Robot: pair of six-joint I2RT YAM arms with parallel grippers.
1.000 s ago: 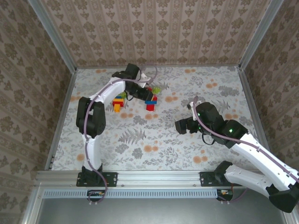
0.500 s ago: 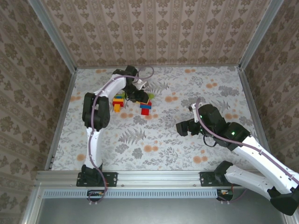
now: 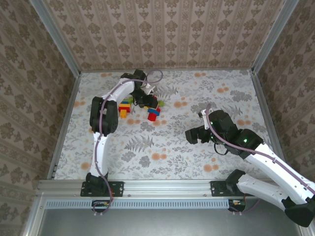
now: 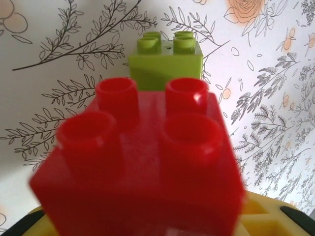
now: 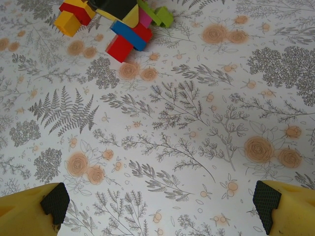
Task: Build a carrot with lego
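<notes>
Lego stack: a short stack of plastic lego bricks in red, blue and magenta [image 3: 153, 114] [image 5: 129, 37]. It sits in the far-left part of the table and is tilted, with a red end pointing toward the near side.

Top brick: in the left wrist view, a red four-stud lego brick [image 4: 142, 167] sits very close to the lens, studs up and blurred at its near edge.

Green brick: a lime-green four-stud lego brick [image 4: 165, 64] [image 3: 160, 103] [image 5: 165, 17] lies just beyond the red one, at the far-right end of the stack. I cannot tell whether the two touch.

Second pile: a small heap of loose yellow, red, green and blue lego bricks [image 3: 125, 107] [image 5: 74, 14] sits just left of the stack, apart from it.

Left gripper: the left gripper [image 3: 146, 102] [image 5: 118, 9] is right over the far end of the stack and touching it. Its yellow fingers [image 4: 263, 209] show at the lower corners of the wrist view, either side of the red brick. I cannot tell whether they are clamped on the brick or slack.

Right gripper: the right gripper [image 3: 191, 133] [image 5: 160, 201] is right of centre, well apart from the bricks, and points toward them. Its jaws are spread wide with nothing between them. Its black-tipped yellow fingers [image 5: 54, 201] stand at the two bottom corners of its own view.

Surface: a white floral-printed tabletop [image 3: 197, 88].

Surround: wallpaper-patterned panels [image 3: 162, 29] close in the left, far and right sides. An aluminium rail [image 3: 162, 187] along the near edge carries both arm bases.
</notes>
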